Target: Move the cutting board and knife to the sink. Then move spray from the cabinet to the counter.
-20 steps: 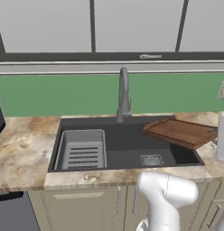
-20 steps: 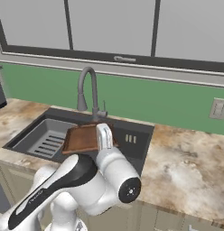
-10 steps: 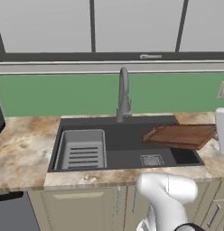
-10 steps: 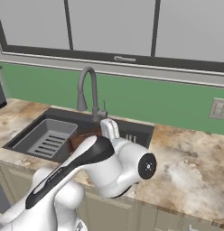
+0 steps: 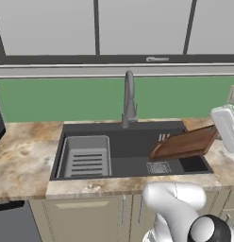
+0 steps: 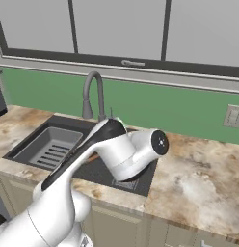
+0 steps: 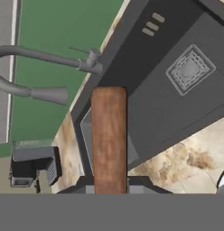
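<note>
The arm reaches over the sink (image 5: 81,142), its gripper (image 7: 109,187) clamped on the cutting board (image 5: 185,143), which tilts over the basin's right half. Hand view: the faucet (image 7: 37,74) lies beyond the board, the drain (image 7: 189,69) to its right.

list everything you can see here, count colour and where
reddish-brown wooden cutting board: 1, tilted over the right part of the sink, clamped at one edge by the gripper
dark grey sink basin: 1, set into the counter, square drain grate in its floor
grey dish rack: 1, in the sink's left part
grey curved faucet: 1, behind the sink's middle
beige-brown marbled counter: 1, around the sink
green wall band: 1, behind the counter
pale wall outlet: 1, on the green wall right of the sink
white robot arm: 1, reaching over the sink
gripper: 1, shut on the board's edge
</note>
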You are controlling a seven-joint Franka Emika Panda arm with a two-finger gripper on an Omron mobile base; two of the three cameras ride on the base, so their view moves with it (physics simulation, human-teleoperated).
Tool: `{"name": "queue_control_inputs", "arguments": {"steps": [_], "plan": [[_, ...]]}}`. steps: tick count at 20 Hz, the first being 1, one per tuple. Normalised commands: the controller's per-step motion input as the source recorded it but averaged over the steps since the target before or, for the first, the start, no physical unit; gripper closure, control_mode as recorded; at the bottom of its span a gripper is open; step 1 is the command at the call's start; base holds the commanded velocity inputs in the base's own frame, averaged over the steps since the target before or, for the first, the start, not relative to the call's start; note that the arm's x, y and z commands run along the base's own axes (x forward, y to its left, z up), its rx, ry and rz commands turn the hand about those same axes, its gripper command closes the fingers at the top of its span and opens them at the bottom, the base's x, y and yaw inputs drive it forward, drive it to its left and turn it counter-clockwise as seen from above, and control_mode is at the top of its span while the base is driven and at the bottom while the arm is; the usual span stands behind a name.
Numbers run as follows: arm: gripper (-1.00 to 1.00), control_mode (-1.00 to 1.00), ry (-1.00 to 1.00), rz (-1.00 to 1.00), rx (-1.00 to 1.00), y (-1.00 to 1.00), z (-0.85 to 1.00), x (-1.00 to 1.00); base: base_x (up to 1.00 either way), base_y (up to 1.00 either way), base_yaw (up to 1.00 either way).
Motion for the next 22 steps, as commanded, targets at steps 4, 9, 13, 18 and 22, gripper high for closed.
{"name": "queue_control_inputs", "arguments": {"steps": [4, 9, 13, 18, 22], "plan": [[1.0, -1.0, 0.02, 0.18, -0.13, 0.0, -0.11, 0.33, 0.0, 0.0, 0.0], [1.0, -1.0, 0.04, 0.13, -0.09, 0.03, -0.08, 0.39, 0.0, 0.0, 0.0], [1.0, -1.0, 0.04, 0.04, -0.03, 0.21, -0.13, 0.38, 0.0, 0.0, 0.0], [1.0, -1.0, 0.0, 0.03, 0.0, 0.19, -0.03, 0.38, 0.0, 0.0, 0.0], [1.0, -1.0, 0.0, 0.04, 0.0, 0.12, 0.0, 0.35, 0.0, 0.0, 0.0]]}}
